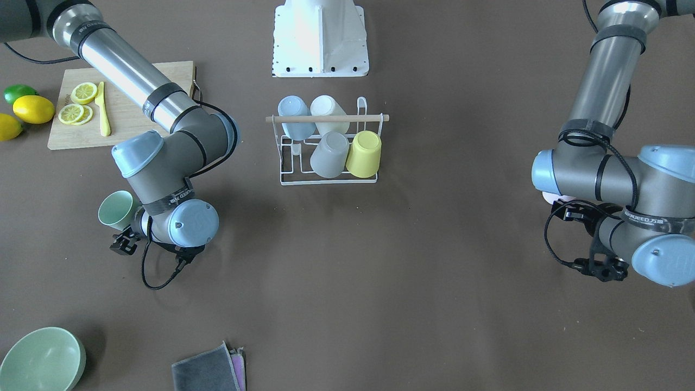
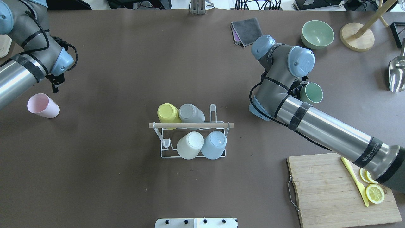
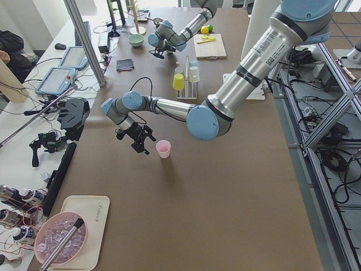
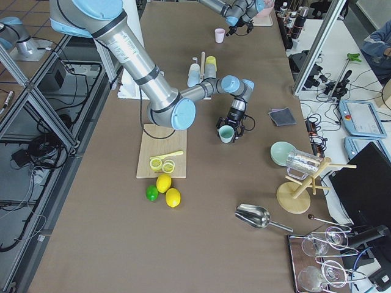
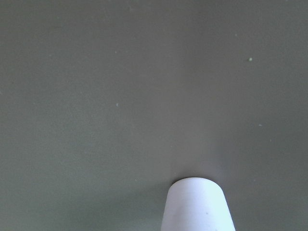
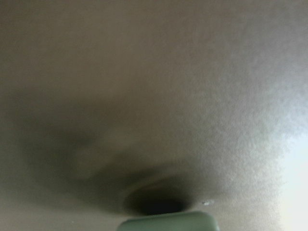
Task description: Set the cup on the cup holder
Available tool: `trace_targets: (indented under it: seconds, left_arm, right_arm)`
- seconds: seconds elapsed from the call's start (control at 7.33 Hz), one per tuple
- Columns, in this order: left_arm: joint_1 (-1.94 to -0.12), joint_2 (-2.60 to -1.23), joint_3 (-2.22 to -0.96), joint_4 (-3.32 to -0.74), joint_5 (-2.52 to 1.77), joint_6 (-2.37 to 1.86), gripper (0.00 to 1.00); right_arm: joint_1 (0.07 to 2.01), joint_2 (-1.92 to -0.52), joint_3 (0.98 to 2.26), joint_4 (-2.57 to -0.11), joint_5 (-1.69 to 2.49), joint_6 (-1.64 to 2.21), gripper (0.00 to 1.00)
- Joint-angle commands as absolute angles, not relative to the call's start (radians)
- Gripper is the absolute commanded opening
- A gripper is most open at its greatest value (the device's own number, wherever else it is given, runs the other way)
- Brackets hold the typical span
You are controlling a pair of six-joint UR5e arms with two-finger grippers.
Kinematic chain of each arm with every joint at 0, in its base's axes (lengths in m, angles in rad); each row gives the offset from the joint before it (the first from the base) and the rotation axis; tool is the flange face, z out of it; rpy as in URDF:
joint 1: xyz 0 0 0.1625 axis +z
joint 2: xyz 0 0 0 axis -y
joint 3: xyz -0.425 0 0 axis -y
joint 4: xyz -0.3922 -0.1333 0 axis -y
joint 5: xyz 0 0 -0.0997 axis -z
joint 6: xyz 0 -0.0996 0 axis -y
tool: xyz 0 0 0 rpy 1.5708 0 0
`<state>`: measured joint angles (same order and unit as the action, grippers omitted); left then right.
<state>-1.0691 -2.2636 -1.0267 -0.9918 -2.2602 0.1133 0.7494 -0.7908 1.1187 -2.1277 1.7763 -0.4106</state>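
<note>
The cup holder [image 2: 164,153] is a white wire rack under a wooden rod [image 2: 190,125] at mid-table; it also shows in the front view [image 1: 288,179]. It carries a yellow, a grey, a white and a blue cup. My right gripper [image 2: 302,89] is open just above the table, beside a green cup [image 2: 312,92] right of the rack; the cup also shows in the front view [image 1: 115,209]. My left gripper [image 2: 57,84] is open and empty, just beyond a pink cup [image 2: 43,105] standing upright on the table at the far left.
A cutting board [image 2: 326,190] with lemon slices and a yellow knife lies near right. A green bowl [image 2: 317,34], folded cloths [image 2: 246,30], a wooden stand [image 2: 357,39] and a metal scoop [image 2: 397,74] sit at the far right. Lemons and a lime [image 1: 27,108] lie beside the board.
</note>
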Motion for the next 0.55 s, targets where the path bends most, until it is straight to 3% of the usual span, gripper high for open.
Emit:
trace_targets:
  seconds: [0.0,0.27,0.41]
  left_arm:
    - [-1.066,-2.264,-1.003,-0.994,-2.272,0.103,0.98]
    - [-1.068,-2.263,-0.968,-0.994,-2.296,0.109,0.97]
    - [-1.066,-2.263,-0.963,-0.993,-2.312,0.109,0.97]
  right_arm:
    - [0.752,-0.799,1.121,-2.128,1.776,-0.417,0.96]
    - [0.755,-0.801,1.123,-2.129,1.775,-0.423,0.95]
    - [0.753,-0.799,1.123,-2.131,1.775,-0.425,0.79]
